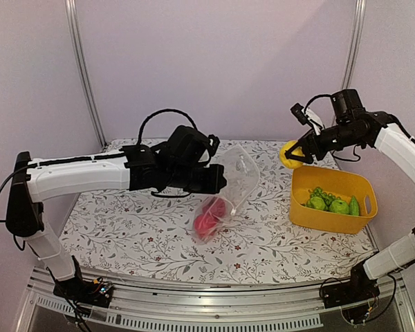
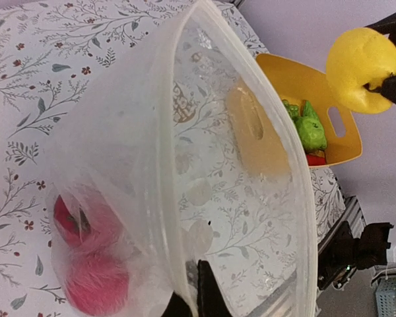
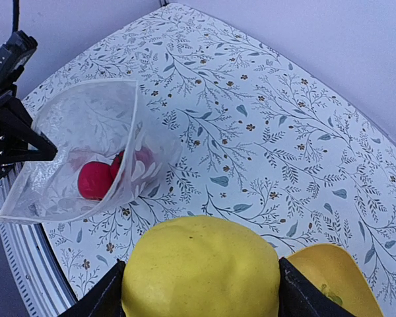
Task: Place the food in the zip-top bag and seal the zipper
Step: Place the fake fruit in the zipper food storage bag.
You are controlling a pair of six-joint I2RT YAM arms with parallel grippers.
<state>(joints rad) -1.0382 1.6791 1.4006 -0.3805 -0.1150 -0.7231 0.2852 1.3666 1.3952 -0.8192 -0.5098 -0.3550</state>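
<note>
The zip-top bag (image 1: pixel 234 173) is thin clear plastic film, crinkled and faintly cloudy, with glossy glints along its folds. Inside the bag, the red food (image 1: pixel 209 216) looks matt and is blurred by the film. Right of the bag, the yellow ball (image 3: pixel 201 267) has a matt, faintly dimpled skin, the tub (image 1: pixel 328 220) is smooth rigid plastic, and the green food (image 1: pixel 330 203) shines. Under the bag, the counter (image 1: pixel 138 228) has a matt floral-print cover.

Zip-top bag (image 1: pixel 236 176) hangs from left claw (image 1: pixel 220 181), food (image 1: pixel 211 216) in its bottom. Ball (image 1: pixel 286 153) in right claw (image 1: pixel 294 155); tub (image 1: pixel 328 220) below it.
</note>
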